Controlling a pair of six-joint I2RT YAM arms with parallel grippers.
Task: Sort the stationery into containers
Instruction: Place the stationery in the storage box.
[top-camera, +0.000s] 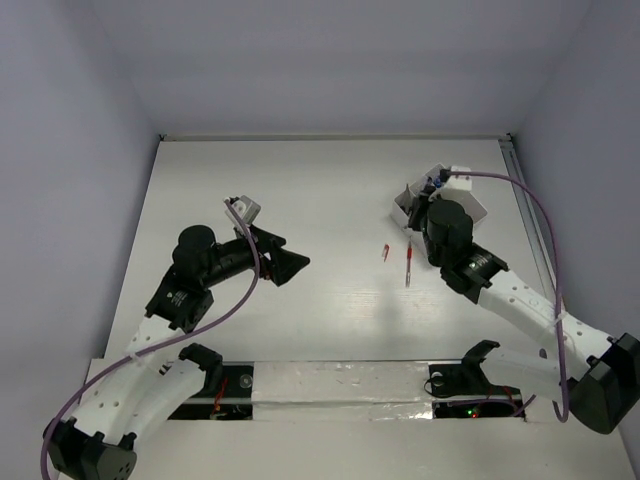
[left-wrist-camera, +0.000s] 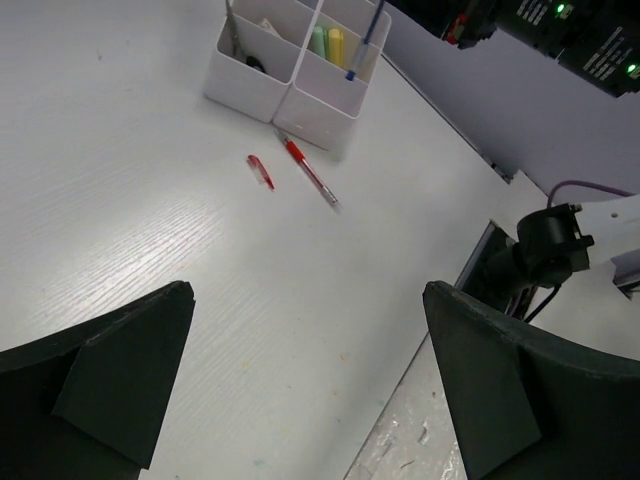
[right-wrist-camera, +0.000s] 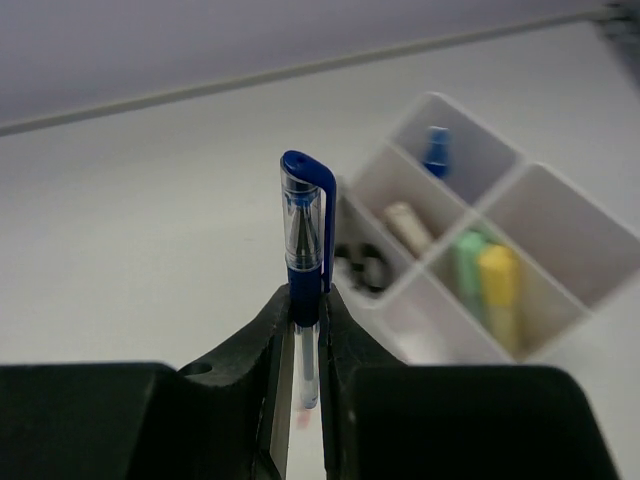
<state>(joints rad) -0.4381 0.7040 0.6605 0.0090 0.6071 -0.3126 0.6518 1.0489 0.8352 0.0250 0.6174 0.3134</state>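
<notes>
While the right claw (right-wrist-camera: 305, 312) is clamped shut on a blue pen (right-wrist-camera: 303, 240), holding it upright with the clipped cap on top, the left claw (left-wrist-camera: 310, 385) hangs wide open above the white worktop (left-wrist-camera: 130, 200) with nothing between its jaws. The blue pen stands in front of a white divided tray (right-wrist-camera: 560, 215), which sits toward the far right of the worktop, and in the top view the right arm partly covers it.

Several things stand in the tray. The black loops of a pair of scissors (right-wrist-camera: 360, 265) show in one compartment. A green marker (right-wrist-camera: 467, 258) and a yellow stick (right-wrist-camera: 497, 275) stand side by side in the compartment next to it. A small pale piece (right-wrist-camera: 405, 225) lies in another, too blurred to name. A blue-topped item (right-wrist-camera: 437, 150) stands in the far one.

On the bare worktop just beside the tray lies a red pen (left-wrist-camera: 310, 172), one end close to the tray wall. A short red cap (left-wrist-camera: 260, 171) lies near it, not touching. Both are well apart from the left claw.
</notes>
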